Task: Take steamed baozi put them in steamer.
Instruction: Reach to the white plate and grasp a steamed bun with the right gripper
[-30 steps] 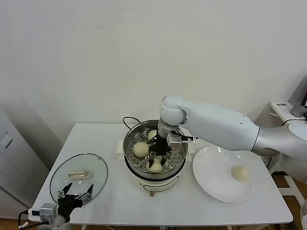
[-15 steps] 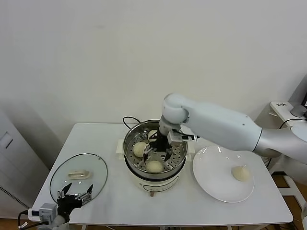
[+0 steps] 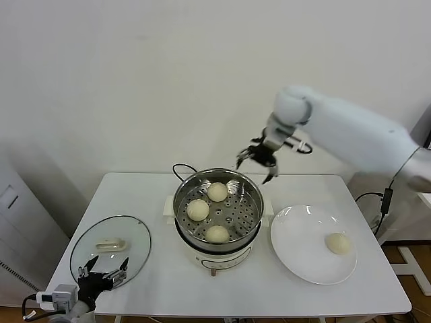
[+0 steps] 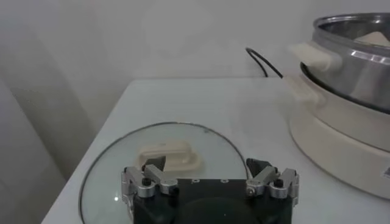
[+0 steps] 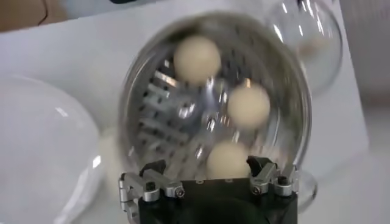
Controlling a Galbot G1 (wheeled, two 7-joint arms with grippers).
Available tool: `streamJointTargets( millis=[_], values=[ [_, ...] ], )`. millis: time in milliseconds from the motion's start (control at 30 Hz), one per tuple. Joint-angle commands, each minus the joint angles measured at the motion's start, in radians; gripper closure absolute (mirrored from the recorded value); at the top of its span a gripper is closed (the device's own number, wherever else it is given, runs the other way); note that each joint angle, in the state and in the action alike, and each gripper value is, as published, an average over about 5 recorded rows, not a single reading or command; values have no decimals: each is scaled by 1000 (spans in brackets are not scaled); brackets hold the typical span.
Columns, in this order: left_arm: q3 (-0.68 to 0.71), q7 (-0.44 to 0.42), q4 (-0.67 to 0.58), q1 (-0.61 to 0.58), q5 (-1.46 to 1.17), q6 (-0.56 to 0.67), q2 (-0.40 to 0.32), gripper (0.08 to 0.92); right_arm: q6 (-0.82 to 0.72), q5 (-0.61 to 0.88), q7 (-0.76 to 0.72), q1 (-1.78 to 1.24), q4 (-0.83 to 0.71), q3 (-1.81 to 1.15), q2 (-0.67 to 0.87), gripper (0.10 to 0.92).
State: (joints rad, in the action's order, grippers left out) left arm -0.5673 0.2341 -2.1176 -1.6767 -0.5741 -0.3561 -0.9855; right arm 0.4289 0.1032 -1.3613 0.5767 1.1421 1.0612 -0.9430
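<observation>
1. Three steamed baozi [image 3: 217,192] [image 3: 197,209] [image 3: 217,233] sit inside the steamer [image 3: 250,196]
2. A fourth baozi [image 3: 338,243] lies on the white plate [image 3: 296,235] just right of the steamer
3. Right gripper [image 3: 256,161] hangs above the steamer's far rim, fingers spread, empty
4. Left gripper [image 3: 102,276] is parked at the near edge of the glass lid [image 3: 135,235] left of the steamer, released

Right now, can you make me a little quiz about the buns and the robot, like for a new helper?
1. How many baozi sit in the steamer?
2. True or false: the plate has no baozi on it.
3. Which gripper hangs above the steamer with fingers spread: A left, B right?

Key: 1. Three. 2. False, one baozi lies there. 3. B, the right gripper; the left gripper is by the glass lid.
</observation>
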Motion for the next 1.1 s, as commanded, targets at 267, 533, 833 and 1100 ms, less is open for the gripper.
streamJointTargets(
  millis=[267, 533, 833, 1100],
  values=[
    [-4, 1, -3, -2, -1, -2, 0, 177, -253, 90, -55, -8, -164, 155, 244, 203],
    [-6, 1, -7, -5, -1, -3, -2, 177, -249, 32, -26, -137, -164, 83, 294, 203],
    [-7, 1, -8, -10, -1, -3, -2, 177, -226, -68, 20, -358, -158, -85, 343, 203],
    [-5, 1, -9, -11, 1, -5, -2, 177, -211, -162, 59, -499, -152, -227, 361, 203]
  ],
)
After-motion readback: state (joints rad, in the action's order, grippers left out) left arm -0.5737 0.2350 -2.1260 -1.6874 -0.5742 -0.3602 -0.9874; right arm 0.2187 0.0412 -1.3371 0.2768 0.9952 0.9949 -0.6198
